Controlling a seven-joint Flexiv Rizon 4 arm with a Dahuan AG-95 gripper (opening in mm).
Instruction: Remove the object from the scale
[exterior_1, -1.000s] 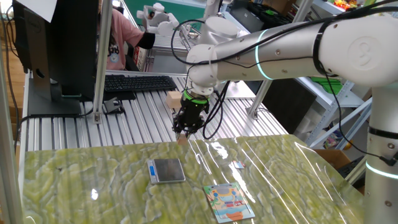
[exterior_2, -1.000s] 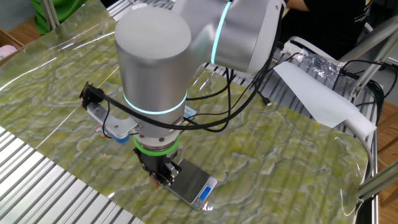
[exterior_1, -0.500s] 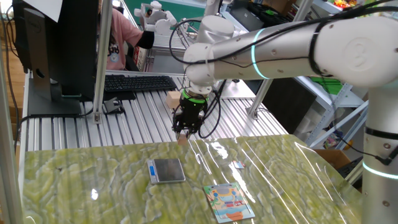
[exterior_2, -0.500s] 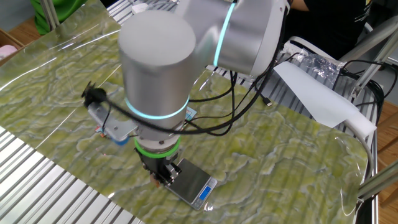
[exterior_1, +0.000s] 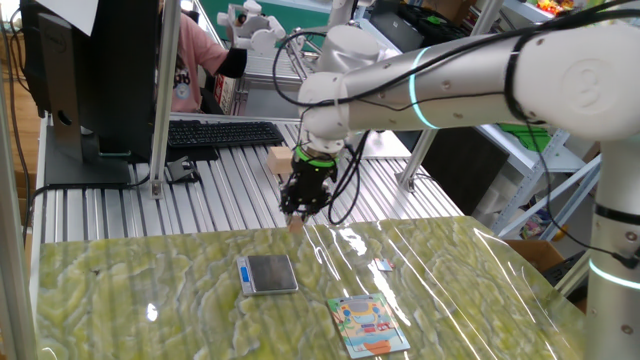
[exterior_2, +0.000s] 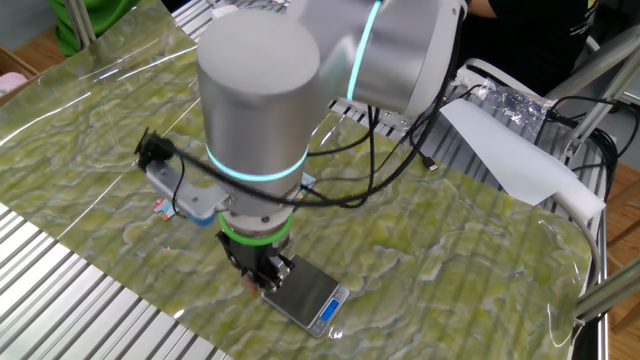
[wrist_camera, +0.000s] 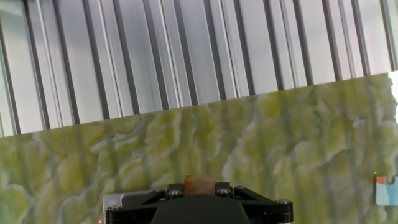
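My gripper (exterior_1: 297, 213) is shut on the small tan-brown wooden cube (exterior_1: 295, 223) and holds it well above the far edge of the green mat, beyond the scale. In the hand view the cube (wrist_camera: 199, 183) sits clamped between the two dark fingers at the bottom of the frame. The flat grey scale (exterior_1: 268, 273) lies bare on the mat, nearer the camera than the gripper. In the other fixed view the gripper (exterior_2: 260, 283) hangs just left of the scale (exterior_2: 312, 296). A corner of the scale (wrist_camera: 123, 200) shows in the hand view.
A colourful picture card (exterior_1: 368, 325) lies near the mat's front edge. A larger pale wooden block (exterior_1: 279, 160) and a black keyboard (exterior_1: 215, 133) rest on the ribbed metal table behind the mat. A small scrap (exterior_1: 385, 265) lies right of the scale.
The arm has shifted only slightly; the gripper stays shut on the cube at almost the same spot by the mat's far edge.
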